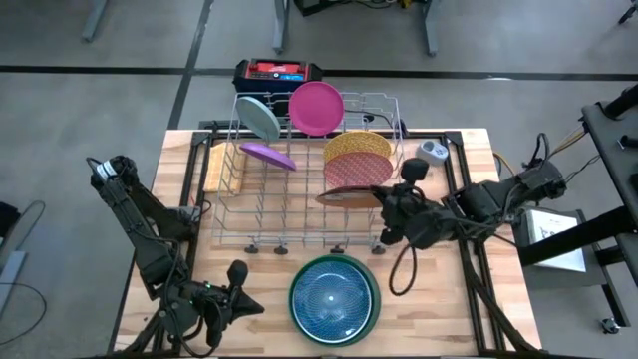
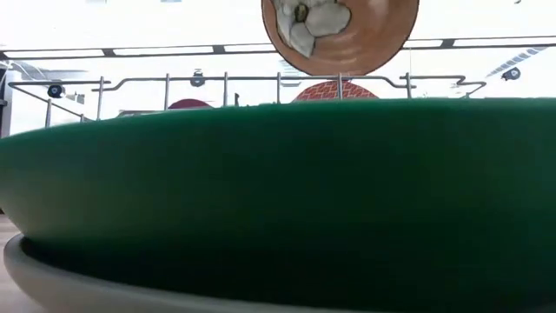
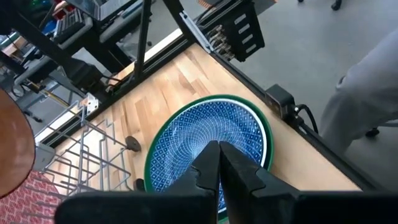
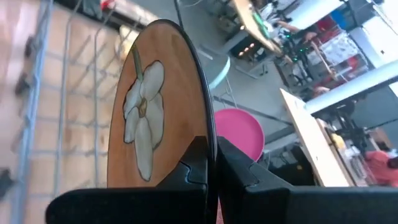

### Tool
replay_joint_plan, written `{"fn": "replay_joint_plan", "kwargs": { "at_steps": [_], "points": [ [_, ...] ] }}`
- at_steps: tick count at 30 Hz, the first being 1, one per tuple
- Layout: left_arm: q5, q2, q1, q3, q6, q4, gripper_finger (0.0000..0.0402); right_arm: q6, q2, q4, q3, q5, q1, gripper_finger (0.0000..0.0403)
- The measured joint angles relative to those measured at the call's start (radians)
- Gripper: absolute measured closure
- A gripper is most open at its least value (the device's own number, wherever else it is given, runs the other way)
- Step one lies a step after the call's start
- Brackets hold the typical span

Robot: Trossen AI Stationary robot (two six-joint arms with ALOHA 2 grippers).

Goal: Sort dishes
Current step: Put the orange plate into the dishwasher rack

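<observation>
Right gripper point(image 4: 211, 163) clamps the brown plate point(image 4: 146, 109) on edge, seemingly above the rack point(image 1: 299, 214); left gripper point(image 3: 221, 163) waits, fingers together.

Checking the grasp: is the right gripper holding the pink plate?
No, the right gripper is shut on the brown flower plate.

We see a grey floor point(image 1: 120, 90) around the wood table point(image 1: 439, 299), with metal legs point(image 1: 96, 20) and bright ceiling lights point(image 2: 174, 50).

Low view backlit, foreground blurred.
</observation>
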Motion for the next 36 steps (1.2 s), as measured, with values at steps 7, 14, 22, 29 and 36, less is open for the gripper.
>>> {"fn": "replay_joint_plan", "kwargs": {
  "at_steps": [7, 14, 22, 29, 36],
  "points": [
    [-0.057, 0.000, 0.000, 0.000, 0.005, -0.016, 0.0401, -0.089, -0.005, -0.023, -0.001, -0.076, -0.120, 0.0403],
    [-0.126, 0.000, 0.014, -0.016, 0.008, -0.016, 0.0401, -0.149, -0.004, -0.020, -0.022, -0.186, -0.226, 0.0403],
    [-0.131, 0.000, 0.031, -0.040, 0.014, -0.016, 0.0401, -0.246, -0.004, 0.053, -0.066, -0.268, -0.292, 0.0403],
    [-0.131, 0.000, 0.038, -0.040, 0.014, -0.017, 0.0401, -0.293, -0.004, 0.063, -0.077, -0.303, -0.342, 0.0403],
    [-0.131, 0.000, 0.038, -0.040, 0.014, -0.017, 0.0401, -0.302, -0.004, 0.068, -0.077, -0.382, -0.365, 0.0403]
  ]
}}
